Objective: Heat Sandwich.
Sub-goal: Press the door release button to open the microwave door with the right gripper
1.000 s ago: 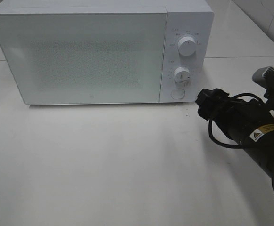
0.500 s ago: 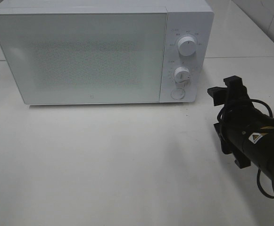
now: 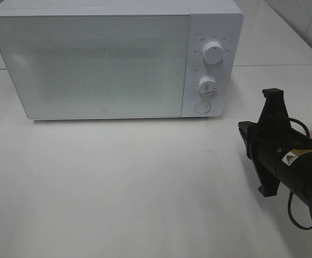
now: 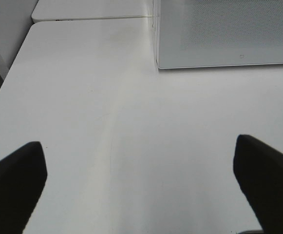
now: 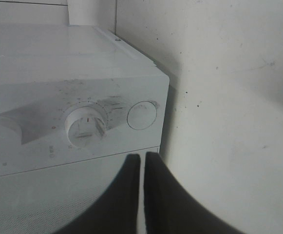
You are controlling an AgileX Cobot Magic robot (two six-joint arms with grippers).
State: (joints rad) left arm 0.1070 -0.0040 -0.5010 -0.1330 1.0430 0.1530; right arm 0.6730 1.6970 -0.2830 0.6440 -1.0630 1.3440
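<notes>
Microwave (image 3: pixel 113 59) white; door (image 3: pixel 91 64) pale, fine speckled dot mesh. Knobs (image 3: pixel 213 54) white. Table (image 3: pixel 118 188) plain white. Right gripper (image 5: pixel 142 156) black. Right arm (image 3: pixel 276 148) black, yellow warning label (image 3: pixel 294 157).

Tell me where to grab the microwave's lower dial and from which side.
Take the lower dial by its round rim, pinched on opposite sides, coming straight at the front of the microwave. It juts forward as a short cylinder. The right gripper, nearest it, is shut and would likely need opening first.
</notes>
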